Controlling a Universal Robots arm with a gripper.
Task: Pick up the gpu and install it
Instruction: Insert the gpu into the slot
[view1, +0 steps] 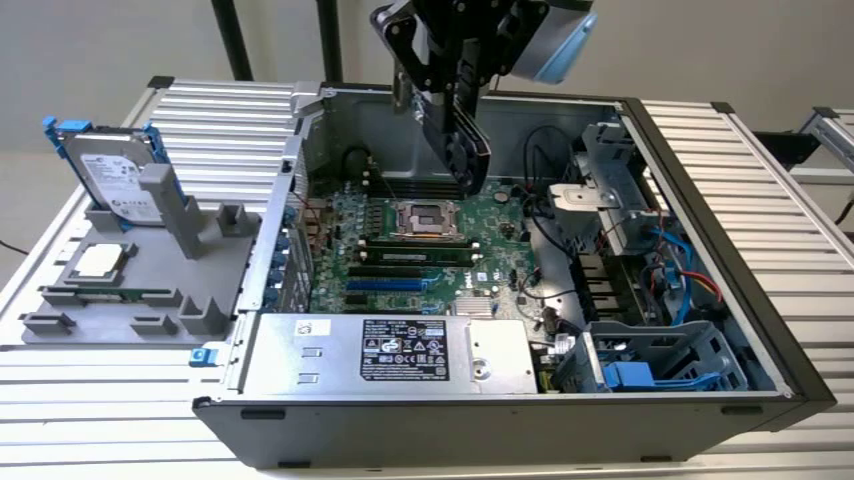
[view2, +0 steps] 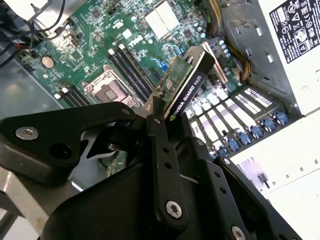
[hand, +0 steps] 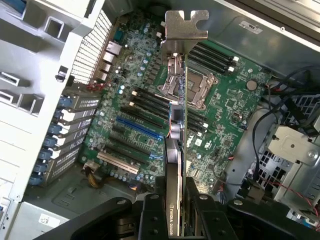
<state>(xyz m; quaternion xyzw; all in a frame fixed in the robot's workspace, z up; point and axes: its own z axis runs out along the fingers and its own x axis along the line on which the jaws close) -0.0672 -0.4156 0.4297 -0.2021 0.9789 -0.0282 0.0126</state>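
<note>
Fingers (view2: 162, 165) on gpu (view2: 186, 89), bracket (hand: 186, 25) over mobo (view1: 400, 250)

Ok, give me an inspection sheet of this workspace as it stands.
Surface: slatted metal table, carrying the open computer case.
Job's things: gpu held edge-on above the motherboard, not seated in a slot.
Clutter: hard drive standing on a grey fixture at the exterior view's left.
Grippers: pincer shut on the gpu.
Cables: black, red and blue cables inside the case.
Surroundings: black poles behind.
</note>
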